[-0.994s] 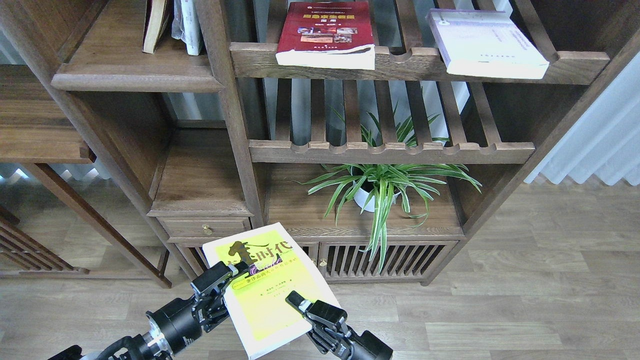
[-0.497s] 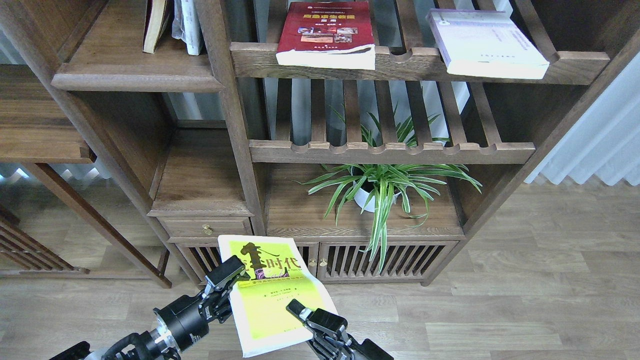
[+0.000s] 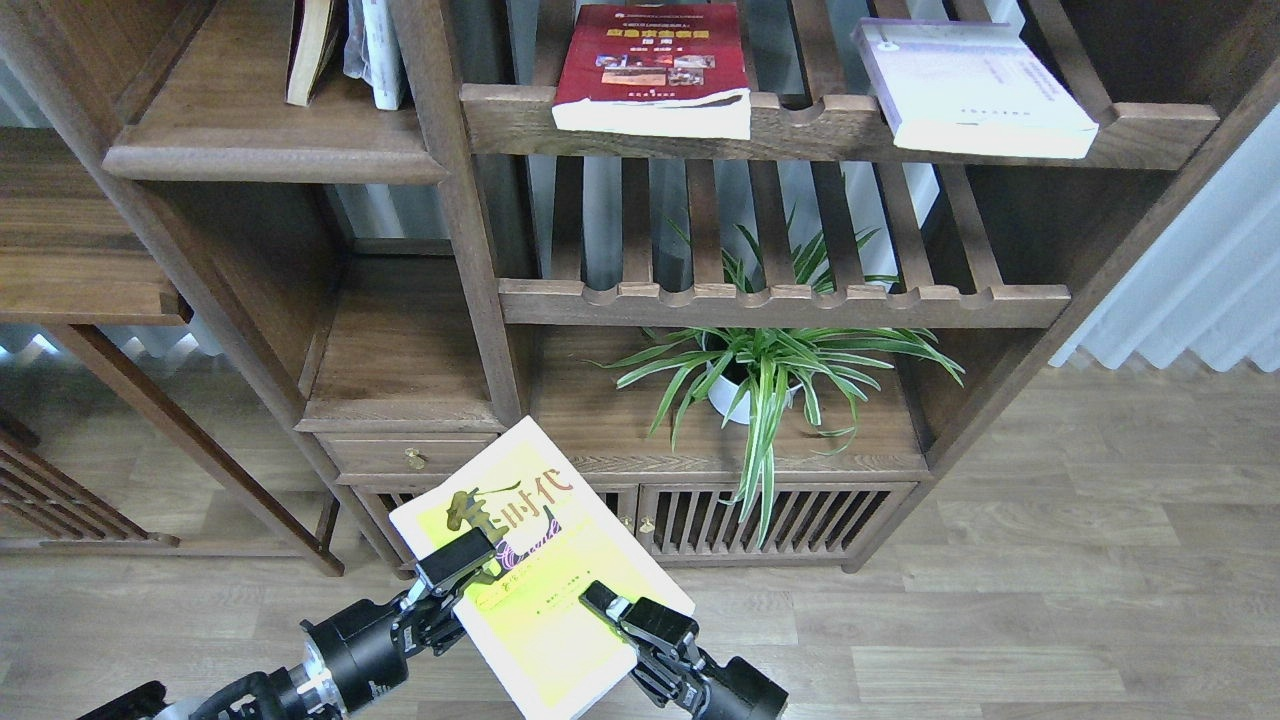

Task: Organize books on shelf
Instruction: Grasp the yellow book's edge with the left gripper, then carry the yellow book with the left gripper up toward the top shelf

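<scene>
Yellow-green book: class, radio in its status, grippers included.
Left gripper and right gripper both clamp the yellow-green book, tilted, well below the shelf. Red book and lavender book lie on the slatted rack. Nothing blocking.

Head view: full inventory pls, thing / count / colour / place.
yellow-green book: 1, yellow-green, held low centre between both grippers
dark red book: 1, dark red, flat on top slatted rack
lavender-white book: 1, pale, top slatted rack, right
upright books: at least 2, tan and white, solid shelf top left
potted plant: 1, green, white pot, lower compartment
left gripper: black, at book's left edge
right gripper: black, at book's right edge
</scene>
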You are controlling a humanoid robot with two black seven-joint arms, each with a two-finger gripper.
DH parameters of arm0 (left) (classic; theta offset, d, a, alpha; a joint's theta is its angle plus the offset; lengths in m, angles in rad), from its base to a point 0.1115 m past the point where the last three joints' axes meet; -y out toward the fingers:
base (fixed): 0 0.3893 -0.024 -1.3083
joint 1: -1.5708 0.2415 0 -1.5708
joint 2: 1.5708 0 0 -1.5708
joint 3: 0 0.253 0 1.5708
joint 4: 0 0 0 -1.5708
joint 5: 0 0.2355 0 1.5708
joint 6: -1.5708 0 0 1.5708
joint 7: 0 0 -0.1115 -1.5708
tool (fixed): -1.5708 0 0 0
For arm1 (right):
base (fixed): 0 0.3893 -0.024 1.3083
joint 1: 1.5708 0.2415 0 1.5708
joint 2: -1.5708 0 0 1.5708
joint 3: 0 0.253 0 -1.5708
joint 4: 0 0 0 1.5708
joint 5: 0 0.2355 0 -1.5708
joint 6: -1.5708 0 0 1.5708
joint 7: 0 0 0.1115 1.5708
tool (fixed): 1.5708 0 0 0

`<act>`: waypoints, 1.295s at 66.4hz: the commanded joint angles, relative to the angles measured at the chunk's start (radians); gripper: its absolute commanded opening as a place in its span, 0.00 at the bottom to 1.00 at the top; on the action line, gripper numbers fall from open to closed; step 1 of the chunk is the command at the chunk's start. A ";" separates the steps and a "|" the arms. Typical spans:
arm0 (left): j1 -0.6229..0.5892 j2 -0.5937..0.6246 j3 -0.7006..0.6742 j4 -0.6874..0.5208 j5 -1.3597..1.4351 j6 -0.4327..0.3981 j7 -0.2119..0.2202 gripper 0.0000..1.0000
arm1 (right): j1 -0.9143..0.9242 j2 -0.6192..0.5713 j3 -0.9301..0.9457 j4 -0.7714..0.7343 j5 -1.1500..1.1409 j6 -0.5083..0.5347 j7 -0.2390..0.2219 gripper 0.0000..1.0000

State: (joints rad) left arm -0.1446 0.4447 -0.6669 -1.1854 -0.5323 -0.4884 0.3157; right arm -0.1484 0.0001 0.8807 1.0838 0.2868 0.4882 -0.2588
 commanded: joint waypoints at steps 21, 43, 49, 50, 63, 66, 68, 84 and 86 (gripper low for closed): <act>0.209 0.121 -0.373 -0.019 0.475 0.000 -0.007 0.02 | 0.030 0.000 0.078 -0.036 0.003 0.001 0.001 0.99; 0.283 0.121 -0.772 -0.118 0.592 0.000 0.003 0.02 | 0.039 0.000 0.072 -0.041 0.002 0.001 0.001 0.99; 0.284 0.120 -0.849 -0.145 0.591 0.000 0.003 0.01 | 0.043 0.000 0.070 -0.041 0.002 0.001 0.001 0.99; 0.284 0.120 -0.868 -0.149 0.591 0.000 0.006 0.01 | 0.043 0.000 0.072 -0.041 0.002 0.001 0.001 0.99; 0.286 0.129 -0.984 -0.172 0.591 0.000 0.016 0.01 | 0.043 0.000 0.072 -0.041 0.002 0.001 0.001 0.99; 0.286 0.134 -1.005 -0.174 0.591 0.000 0.034 0.01 | 0.044 0.000 0.072 -0.041 0.002 0.001 0.001 0.99; 0.286 0.135 -1.016 -0.175 0.591 0.000 0.042 0.01 | 0.044 0.000 0.070 -0.042 0.002 0.001 0.001 0.99; 0.146 0.227 -1.097 -0.174 0.592 0.000 0.059 0.01 | 0.061 0.000 0.070 -0.068 0.003 0.001 0.001 0.99; 0.128 0.239 -1.097 -0.172 0.594 0.000 0.059 0.01 | 0.061 0.000 0.070 -0.068 0.003 0.001 0.001 0.99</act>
State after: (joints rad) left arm 0.0699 0.6228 -1.7546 -1.3648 0.0582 -0.4886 0.3730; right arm -0.0893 0.0000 0.9514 1.0220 0.2884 0.4887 -0.2577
